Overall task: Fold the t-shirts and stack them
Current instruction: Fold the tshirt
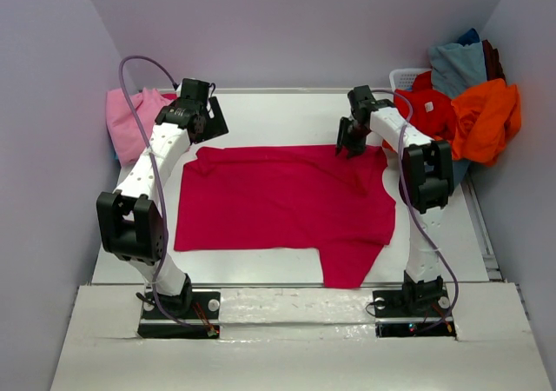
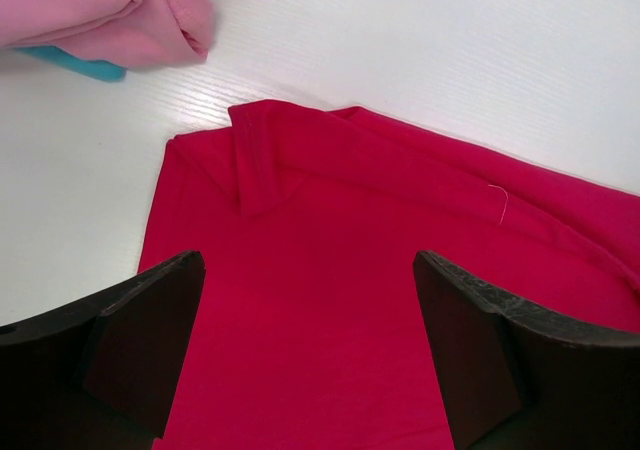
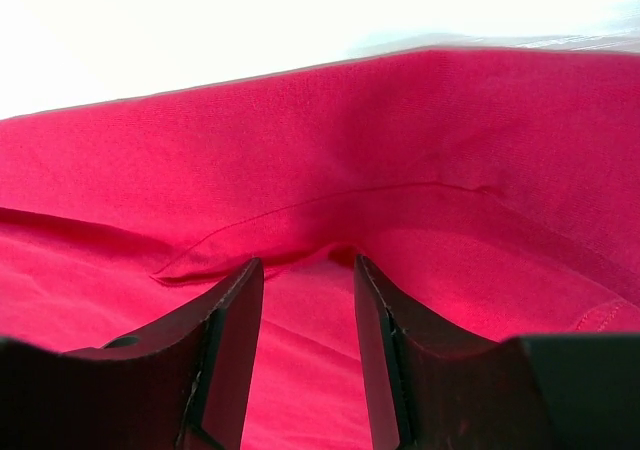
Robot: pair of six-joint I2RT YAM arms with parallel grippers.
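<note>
Right tool [image 3: 307,270], set narrow, is placed astride the far edge of the tee [image 1: 278,204] spread on the worktop [image 1: 278,113]; left tool [image 2: 305,270] is held wide over its left corner, presumably for folding.

arms [image 1: 152,169] [image 1: 423,178] 2 | crimson t-shirt [image 1: 287,204] 1 | pink t-shirt [image 1: 130,122] 1 | orange t-shirt [image 1: 488,117] 1 | basket [image 1: 404,76] 1
</note>
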